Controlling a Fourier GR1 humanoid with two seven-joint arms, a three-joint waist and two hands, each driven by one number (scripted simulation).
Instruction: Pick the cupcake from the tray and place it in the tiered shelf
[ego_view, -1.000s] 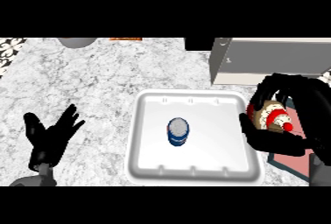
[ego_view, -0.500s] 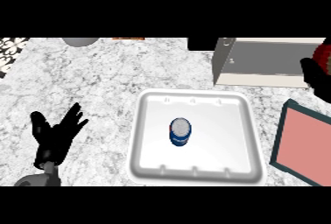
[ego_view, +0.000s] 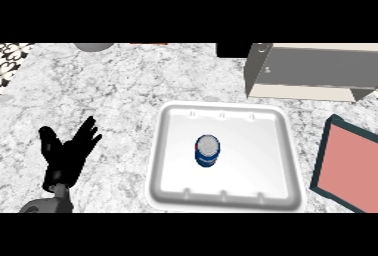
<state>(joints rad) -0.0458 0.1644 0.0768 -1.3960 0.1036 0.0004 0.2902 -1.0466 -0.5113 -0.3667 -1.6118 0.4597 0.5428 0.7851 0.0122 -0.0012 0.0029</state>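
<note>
White tray holds only a can, so placing seems in hand, aiming next for the shelf. The left hand rests spread.

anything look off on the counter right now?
Yes: no cupcake shows anywhere. The white square tray holds only a blue can with a silver top; none is visible on the beige tiered shelf. Right hand is out of view; black left hand rests open, lower left.
</note>
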